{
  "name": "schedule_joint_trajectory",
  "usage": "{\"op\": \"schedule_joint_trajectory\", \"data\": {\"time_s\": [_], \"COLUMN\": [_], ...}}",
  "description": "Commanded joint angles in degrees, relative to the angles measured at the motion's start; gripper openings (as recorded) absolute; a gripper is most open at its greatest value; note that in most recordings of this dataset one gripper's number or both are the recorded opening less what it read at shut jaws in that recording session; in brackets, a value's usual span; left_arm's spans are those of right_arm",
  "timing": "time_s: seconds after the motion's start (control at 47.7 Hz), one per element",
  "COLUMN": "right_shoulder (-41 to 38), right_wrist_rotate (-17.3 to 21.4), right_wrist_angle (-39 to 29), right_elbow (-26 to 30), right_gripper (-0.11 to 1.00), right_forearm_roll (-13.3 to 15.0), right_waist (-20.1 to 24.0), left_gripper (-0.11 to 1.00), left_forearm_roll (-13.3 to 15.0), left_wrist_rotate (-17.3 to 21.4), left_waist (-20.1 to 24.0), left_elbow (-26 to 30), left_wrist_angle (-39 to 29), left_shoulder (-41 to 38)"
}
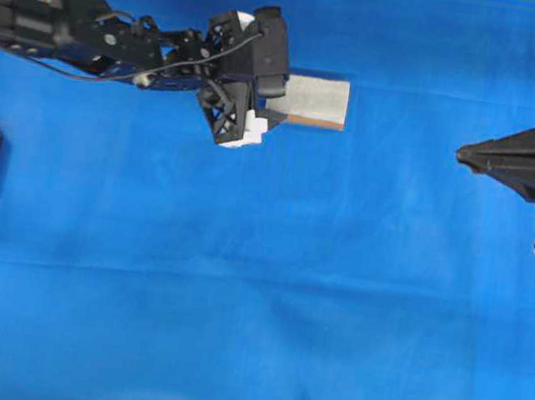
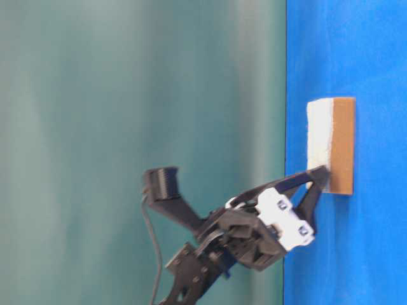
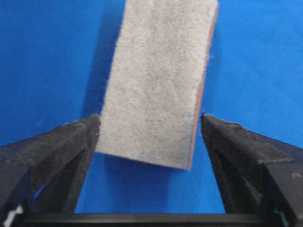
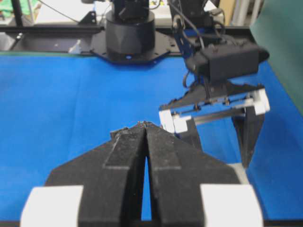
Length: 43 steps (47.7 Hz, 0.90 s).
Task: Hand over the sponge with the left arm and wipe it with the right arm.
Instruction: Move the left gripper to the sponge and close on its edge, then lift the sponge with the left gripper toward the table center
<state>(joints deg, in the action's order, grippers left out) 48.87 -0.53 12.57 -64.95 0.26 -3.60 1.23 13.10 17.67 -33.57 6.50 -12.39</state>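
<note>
Bright even light on my blue cloth (image 1: pixel 264 307), soft shadow left of the sponge (image 3: pixel 158 80) between my fingers (image 3: pixel 71 156), my near fingertips blurred, table-level view soft, no glare

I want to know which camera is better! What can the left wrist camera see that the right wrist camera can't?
Only the left wrist view shows the sponge up close, its grey fuzzy face between the left tool's wide-open fingers.

Only the right wrist view shows the right tool shut, the left arm's base, and that arm's camera box.

Both show the blue cloth and the left tool.
</note>
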Motion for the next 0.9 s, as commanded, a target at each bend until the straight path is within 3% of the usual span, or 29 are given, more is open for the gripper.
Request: {"op": "schedule_joint_trajectory", "data": {"time_s": [0.0,0.671,0.755,0.881], "right_shoulder": [-0.2,-0.6,-0.6,-0.6], "right_wrist_rotate": [0.1,0.1,0.1,0.1], "right_wrist_angle": [0.1,-0.1,-0.3,-0.4], "right_elbow": [1.1,1.1,1.2,1.1], "right_gripper": [0.0,0.0,0.0,0.0], "right_forearm_roll": [0.1,0.1,0.1,0.1], "right_waist": [-0.2,-0.2,-0.2,-0.2], "left_gripper": [0.93,0.93,0.79,0.47], "left_forearm_roll": [0.1,0.1,0.1,0.0], "left_wrist_rotate": [0.0,-1.2,-1.7,-1.6], "left_waist": [0.3,0.9,0.9,0.9], "left_elbow": [1.9,4.7,4.5,3.8], "left_wrist_angle": [0.5,-2.0,-2.6,-3.1], "left_shoulder": [-0.9,-3.7,-3.3,-2.3]}}
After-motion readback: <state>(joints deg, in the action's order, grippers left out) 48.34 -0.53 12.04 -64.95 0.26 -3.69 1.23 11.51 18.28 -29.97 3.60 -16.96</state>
